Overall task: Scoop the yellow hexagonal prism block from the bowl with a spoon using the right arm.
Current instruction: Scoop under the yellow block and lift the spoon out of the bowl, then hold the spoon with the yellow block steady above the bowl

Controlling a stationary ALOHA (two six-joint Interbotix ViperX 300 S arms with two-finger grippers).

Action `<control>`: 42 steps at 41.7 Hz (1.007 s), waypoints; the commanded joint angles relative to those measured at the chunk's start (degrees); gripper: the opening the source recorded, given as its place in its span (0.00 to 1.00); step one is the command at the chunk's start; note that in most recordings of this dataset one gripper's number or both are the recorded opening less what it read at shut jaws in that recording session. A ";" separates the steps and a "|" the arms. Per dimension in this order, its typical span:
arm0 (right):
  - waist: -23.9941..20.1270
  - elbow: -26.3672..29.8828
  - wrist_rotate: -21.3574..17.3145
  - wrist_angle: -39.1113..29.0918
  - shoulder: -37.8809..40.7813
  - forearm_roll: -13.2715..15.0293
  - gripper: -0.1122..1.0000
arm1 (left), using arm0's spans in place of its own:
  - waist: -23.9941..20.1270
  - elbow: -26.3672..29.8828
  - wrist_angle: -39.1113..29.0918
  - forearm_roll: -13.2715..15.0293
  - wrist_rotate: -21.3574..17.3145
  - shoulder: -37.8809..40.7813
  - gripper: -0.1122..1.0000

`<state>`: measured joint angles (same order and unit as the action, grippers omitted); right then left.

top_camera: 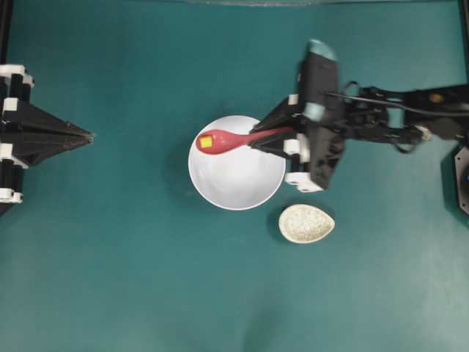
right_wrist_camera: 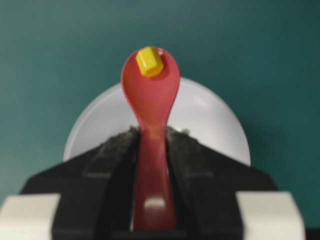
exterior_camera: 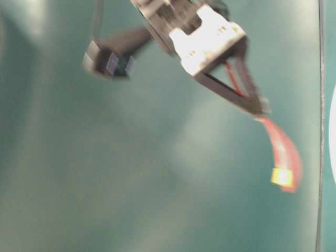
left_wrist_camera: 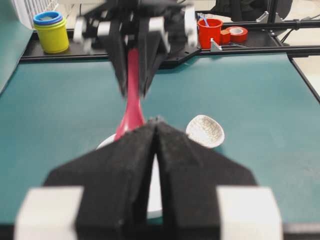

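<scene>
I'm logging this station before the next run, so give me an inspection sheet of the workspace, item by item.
Surface: teal mat, flat.
Job's things: tiny yellow hexagonal block sits in the scoop of the pink-red soup spoon, above the large round white bowl.
Clutter: speckled grey-white teardrop spoon rest beside the bowl.
Grippers: right tool shut on the spoon's handle; left tool shut, holding nothing, well apart from the bowl.
Cables: black cable along the right arm.
Surroundings: yellow-and-blue cups, red cup, tape rolls behind the mat.

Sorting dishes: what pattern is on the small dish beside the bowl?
Speckled grey-white dish, clearest overhead.
</scene>
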<state>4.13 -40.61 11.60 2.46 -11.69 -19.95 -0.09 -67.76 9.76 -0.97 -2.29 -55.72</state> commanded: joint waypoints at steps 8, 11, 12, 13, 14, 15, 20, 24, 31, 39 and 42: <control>-2.29 -7.82 0.18 15.38 -11.95 1.41 0.31 | 0.09 1.23 0.35 -0.18 -0.09 0.18 0.10; -2.20 -8.88 0.26 15.64 -13.80 1.41 0.31 | 0.09 1.23 0.35 -0.18 -0.09 0.09 0.10; -2.29 -9.14 0.26 15.73 -14.15 1.49 0.31 | 0.09 1.23 0.35 -0.18 -0.09 0.09 0.10; -2.20 -9.32 0.26 15.64 -14.59 1.41 0.31 | 0.09 1.23 0.35 -0.18 -0.09 0.00 0.10; -2.20 -9.49 0.26 15.64 -14.77 1.49 0.31 | 0.09 1.23 0.35 -0.18 -0.09 0.00 0.10; -2.20 -9.58 0.26 15.64 -15.03 1.49 0.31 | 0.09 1.23 0.26 -0.18 -0.09 0.00 0.10; -2.20 -9.49 0.18 15.56 -14.94 1.41 0.31 | 0.09 1.32 0.35 -0.18 -0.09 0.00 0.10; -2.29 -9.49 0.18 15.56 -14.85 1.41 0.31 | 0.09 1.32 0.35 -0.18 -0.09 0.00 0.10; -2.29 -9.49 0.18 15.56 -14.94 1.41 0.31 | 0.09 1.23 0.35 -0.18 0.00 0.00 0.10; -2.29 -9.49 -0.26 15.56 -14.85 1.41 0.31 | 0.09 1.32 0.35 -0.18 0.00 0.00 0.10; -2.20 -9.49 -0.26 15.56 -14.85 1.41 0.31 | 0.00 1.23 0.44 -0.18 0.00 0.00 0.10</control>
<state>2.02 -50.89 11.43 17.49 -25.93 -18.63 -0.09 -67.76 9.84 -0.97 -2.29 -55.99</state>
